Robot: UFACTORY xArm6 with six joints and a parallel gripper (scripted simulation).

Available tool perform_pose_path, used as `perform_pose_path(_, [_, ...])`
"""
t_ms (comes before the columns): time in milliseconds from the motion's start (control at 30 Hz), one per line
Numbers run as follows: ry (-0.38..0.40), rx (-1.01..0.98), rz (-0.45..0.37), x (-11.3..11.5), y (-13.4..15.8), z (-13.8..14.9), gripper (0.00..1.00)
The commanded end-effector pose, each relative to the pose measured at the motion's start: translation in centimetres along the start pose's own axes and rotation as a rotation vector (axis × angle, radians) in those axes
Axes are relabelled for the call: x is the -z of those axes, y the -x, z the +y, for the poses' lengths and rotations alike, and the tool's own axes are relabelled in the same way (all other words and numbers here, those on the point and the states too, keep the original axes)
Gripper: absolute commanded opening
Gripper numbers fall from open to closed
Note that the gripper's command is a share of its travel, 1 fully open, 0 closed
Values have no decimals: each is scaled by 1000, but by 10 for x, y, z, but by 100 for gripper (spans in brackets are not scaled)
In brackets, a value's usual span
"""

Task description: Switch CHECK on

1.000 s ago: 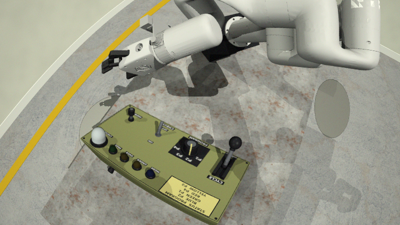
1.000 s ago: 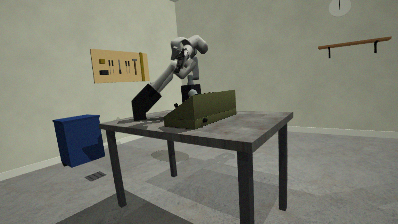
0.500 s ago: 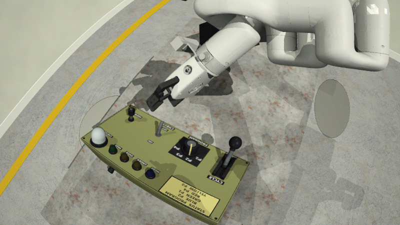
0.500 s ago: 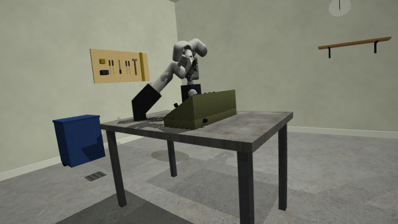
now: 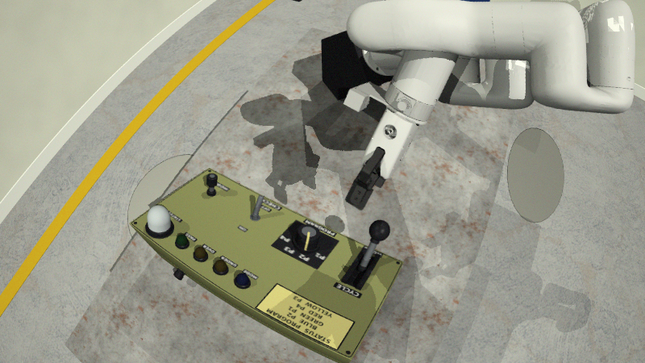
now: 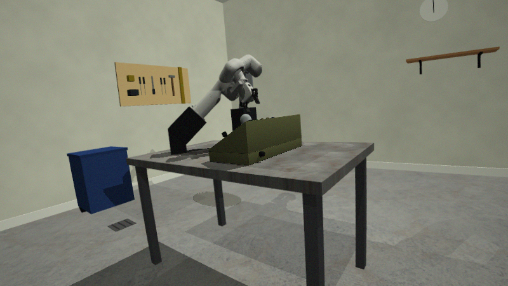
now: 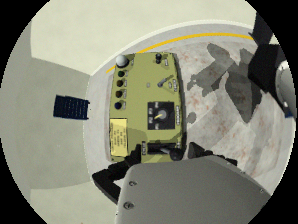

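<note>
The olive console [image 5: 266, 257] sits on the table, and it also shows in the exterior view [image 6: 259, 138] and the wrist view [image 7: 148, 112]. On its face are a black knob switch [image 5: 210, 184], a metal toggle [image 5: 256, 208], a rotary PROGRAM selector [image 5: 306, 238], a black-ball CYCLE lever [image 5: 375, 245], a white dome lamp [image 5: 158, 220] and a row of small lamps [image 5: 210, 260]. I cannot read which control is marked CHECK. My gripper [image 5: 363, 189] is open and empty. It hangs in the air beyond the console's far edge, between the toggle and the lever, touching nothing.
The arm's black base block [image 5: 343, 67] stands on the table behind the console. A small knob [image 5: 178, 273] sticks out of the console's side. A blue bin [image 6: 101, 177] stands on the floor left of the table. The table edge runs close by the console's left end.
</note>
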State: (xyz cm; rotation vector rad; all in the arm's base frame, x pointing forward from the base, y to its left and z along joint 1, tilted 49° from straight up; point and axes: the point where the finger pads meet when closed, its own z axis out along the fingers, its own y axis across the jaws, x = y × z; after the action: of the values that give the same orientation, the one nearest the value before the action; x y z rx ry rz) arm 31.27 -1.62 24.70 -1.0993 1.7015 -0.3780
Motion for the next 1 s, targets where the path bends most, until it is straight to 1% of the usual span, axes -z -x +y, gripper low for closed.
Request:
perform_pose_path(0, [46, 26, -90, 14, 32, 28, 100])
perform_pose_path(67, [61, 32, -114, 17, 39, 35, 100])
perform_pose_path(167, [69, 35, -128, 19, 44, 40, 100])
perform_pose_path(967, [70, 35, -129, 19, 44, 40, 100])
